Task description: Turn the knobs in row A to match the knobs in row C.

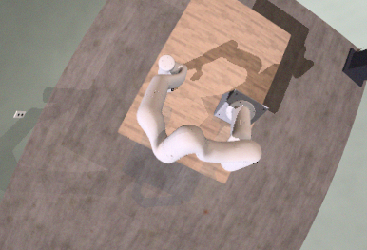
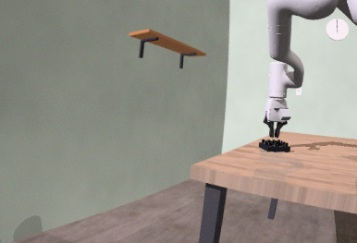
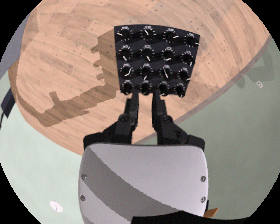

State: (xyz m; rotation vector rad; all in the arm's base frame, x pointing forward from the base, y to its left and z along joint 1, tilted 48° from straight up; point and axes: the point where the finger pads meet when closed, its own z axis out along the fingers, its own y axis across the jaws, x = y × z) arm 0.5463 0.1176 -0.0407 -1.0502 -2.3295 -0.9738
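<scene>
The knob box (image 3: 156, 59) is a small black box with rows of black knobs; the white lines and printed names are too small to read. It stands on the wooden table near the table's edge, as the exterior view shows (image 2: 275, 145). My gripper (image 3: 145, 97) (image 2: 276, 135) hangs straight down just above the near edge of the box, with a small gap to the knobs. The fingers stand a narrow gap apart with nothing between them. In the overhead view my wrist (image 1: 167, 65) hides the box.
My arm's base (image 1: 240, 108) is bolted to the table at its right side. The table edge (image 2: 240, 178) runs close beside the box. A wall shelf (image 2: 166, 44) hangs well away from the table.
</scene>
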